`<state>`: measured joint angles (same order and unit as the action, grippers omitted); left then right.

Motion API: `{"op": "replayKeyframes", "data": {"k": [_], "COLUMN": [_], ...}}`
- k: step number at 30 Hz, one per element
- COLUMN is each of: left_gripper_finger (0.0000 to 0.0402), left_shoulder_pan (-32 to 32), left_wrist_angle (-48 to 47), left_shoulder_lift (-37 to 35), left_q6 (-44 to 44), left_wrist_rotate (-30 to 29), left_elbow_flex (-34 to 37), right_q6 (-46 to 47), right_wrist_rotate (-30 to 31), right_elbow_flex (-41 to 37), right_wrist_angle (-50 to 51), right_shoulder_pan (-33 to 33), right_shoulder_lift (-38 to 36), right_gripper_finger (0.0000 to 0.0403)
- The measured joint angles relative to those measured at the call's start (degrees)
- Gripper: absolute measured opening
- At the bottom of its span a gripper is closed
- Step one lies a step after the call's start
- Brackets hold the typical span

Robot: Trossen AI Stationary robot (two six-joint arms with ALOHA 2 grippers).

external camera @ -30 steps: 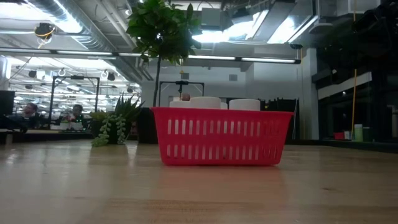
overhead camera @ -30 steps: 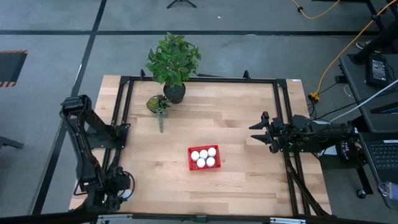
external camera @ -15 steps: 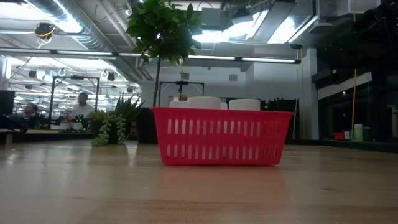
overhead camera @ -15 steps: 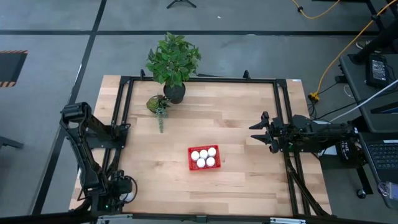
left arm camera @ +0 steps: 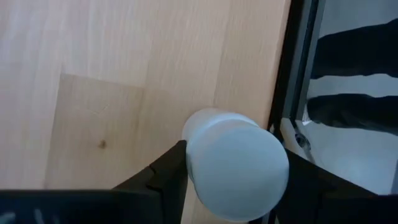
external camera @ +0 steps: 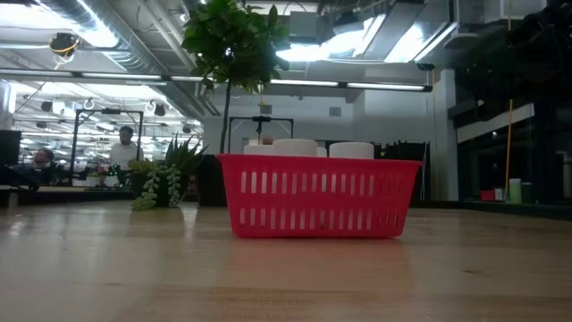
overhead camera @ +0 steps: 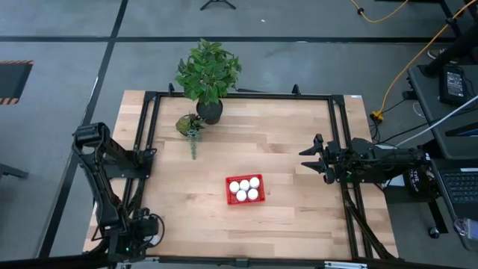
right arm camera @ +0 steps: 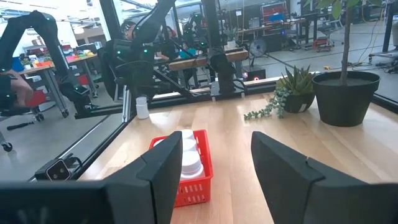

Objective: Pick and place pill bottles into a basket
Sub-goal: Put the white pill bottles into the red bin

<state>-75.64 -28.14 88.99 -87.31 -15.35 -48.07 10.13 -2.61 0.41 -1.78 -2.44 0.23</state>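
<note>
Since a second ago the left arm has drawn back toward the near left corner of the table point(overhead camera: 299, 127), and its gripper point(overhead camera: 138, 230) has slid a little nearer the table's edge; the basket and the right arm look unchanged. Between the left gripper's two dark fingers point(left arm camera: 163, 174) sits a pill bottle point(left arm camera: 233, 163), clamped from both sides, upright with its long axis vertical and its white cap facing the wrist camera. Below it lies bare wood, and the black frame rail point(left arm camera: 297, 87) runs just beside it. Well away from that gripper, toward the table's middle, the red basket point(overhead camera: 245, 189) holds five bottles point(overhead camera: 244, 184) standing upright, caps up, their tops showing just above the rim in the low view. The right gripper point(overhead camera: 311, 158) hangs at the table's right side, well apart from the basket, its fingers point(right arm camera: 281, 163) about half open with nothing between them. Potted plants point(overhead camera: 208, 75) stand at the far edge.
</note>
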Motion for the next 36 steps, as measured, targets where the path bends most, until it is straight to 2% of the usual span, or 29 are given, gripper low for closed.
{"op": "replayKeyframes", "data": {"k": [7,11,16,21,27,36], "left_gripper_finger": [0.0172,0.0172,0.0172,0.0172,0.0172,0.0172], "left_shoulder_pan": [1.8,6.2,14.7,26.5,40.7,53.9], "left_wrist_angle": [-0.4,-0.9,-2.1,-1.9,-0.9,-0.9], "left_shoulder_lift": [-1.3,-5.1,-11.4,-15.4,-15.3,-11.9], "left_q6": [2.1,8.7,19.7,33.2,46.4,60.4], "left_wrist_rotate": [0.1,0.1,0.5,7.9,20.0,24.0], "left_elbow_flex": [-0.2,-0.3,-0.3,-0.3,-0.6,-11.0], "right_q6": [0.0,0.0,0.0,0.0,0.0,0.0], "right_wrist_rotate": [0.0,0.0,0.0,0.0,0.0,0.0], "right_elbow_flex": [0.0,0.0,0.0,0.0,0.0,0.0], "right_wrist_angle": [0.0,0.0,0.0,0.0,0.0,0.0], "right_shoulder_pan": [0.0,0.0,0.0,0.0,0.0,0.0], "right_shoulder_lift": [0.0,0.0,0.0,0.0,0.0,0.0], "right_gripper_finger": [0.0194,0.0194,0.0194,0.0194,0.0194,0.0194]}}
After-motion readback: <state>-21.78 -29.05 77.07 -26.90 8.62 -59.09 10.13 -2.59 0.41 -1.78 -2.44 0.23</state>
